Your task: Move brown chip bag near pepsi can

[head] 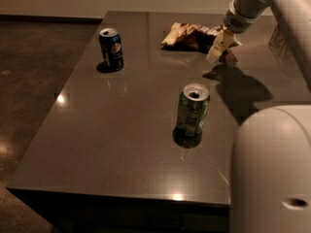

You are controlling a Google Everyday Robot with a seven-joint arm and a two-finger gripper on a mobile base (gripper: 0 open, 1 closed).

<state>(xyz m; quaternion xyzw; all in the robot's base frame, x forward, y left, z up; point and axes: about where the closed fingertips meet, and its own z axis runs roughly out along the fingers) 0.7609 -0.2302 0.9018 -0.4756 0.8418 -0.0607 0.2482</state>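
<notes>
Dark floor (29,72) fills the left side, at 9 o'clock of the grey table (121,135). 1 pepsi can (111,49) stands upright on the table's far left part, about 10 o'clock from the table's middle and near the left edge, with its blue side and round logo toward the camera and its silver top showing. 1 green can (193,109) stands upright near the table's middle, open top visible, about 5 o'clock from the pepsi can and well apart from it. The brown chip bag (187,34) lies flat and crinkled toward the far edge, about 12 o'clock from the green can and 3 o'clock from the pepsi can, well apart from both, with its pale end to the left and dark middle to the right. The gripper (217,46) sits at the bag's right end, at 3 o'clock of the bag, pale tip angled down toward the tabletop. It is just beside or touching the bag, cannot tell which. Cannot tell whether the gripper is spread or pressed together, or whether it pinches anything. Its shadow (243,89) lies on the table at 5 o'clock of it. The arm (252,4) slants down from the upper right corner, 1 o'clock of the gripper. A white rounded robot part (272,174) fills the lower right, 4 o'clock of the green can.
</notes>
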